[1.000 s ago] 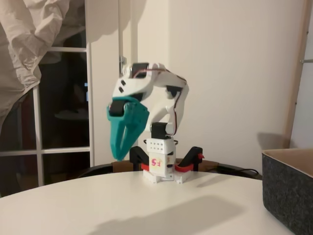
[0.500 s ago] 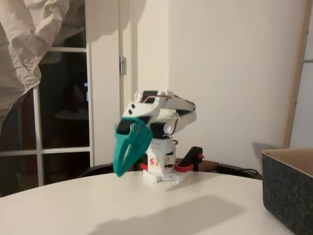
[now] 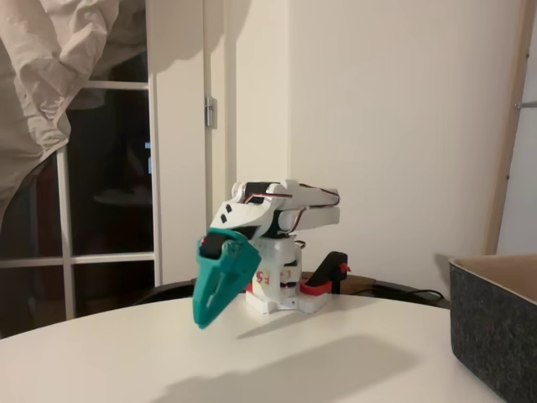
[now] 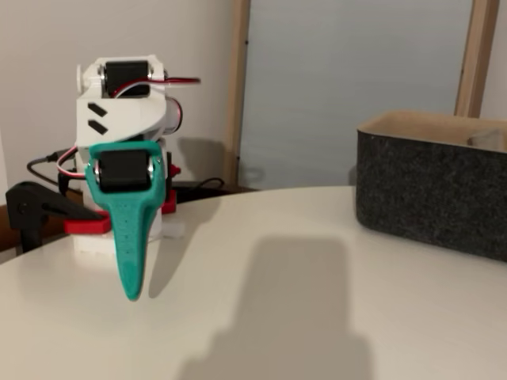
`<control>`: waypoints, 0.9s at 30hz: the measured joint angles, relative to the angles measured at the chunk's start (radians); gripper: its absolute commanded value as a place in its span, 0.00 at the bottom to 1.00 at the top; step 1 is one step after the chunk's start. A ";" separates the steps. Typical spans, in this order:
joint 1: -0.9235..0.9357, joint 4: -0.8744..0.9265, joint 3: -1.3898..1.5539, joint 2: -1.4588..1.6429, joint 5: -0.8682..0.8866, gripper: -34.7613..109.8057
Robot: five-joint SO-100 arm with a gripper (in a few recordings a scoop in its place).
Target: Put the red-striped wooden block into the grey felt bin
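Lowered since a second ago, our teal end effector [image 3: 204,317] hangs fingers together, empty, above the white surface [image 3: 277,353]. Grey felt bin [image 4: 432,186] stands well apart; we cannot locate the block.

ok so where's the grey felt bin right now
The grey felt bin sits on the white table at the right edge in both fixed views, well to the right of the teal pincer.

Arm: folded low over its base.
Pincer [image 3: 203,321] [image 4: 131,291]: teal, pointing down, fingers together, holding nothing.
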 measured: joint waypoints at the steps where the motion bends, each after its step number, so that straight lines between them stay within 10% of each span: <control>1: 0.000 0.000 0.002 0.002 -0.002 0.24; 27: 0.000 0.063 0.012 0.087 -0.060 0.24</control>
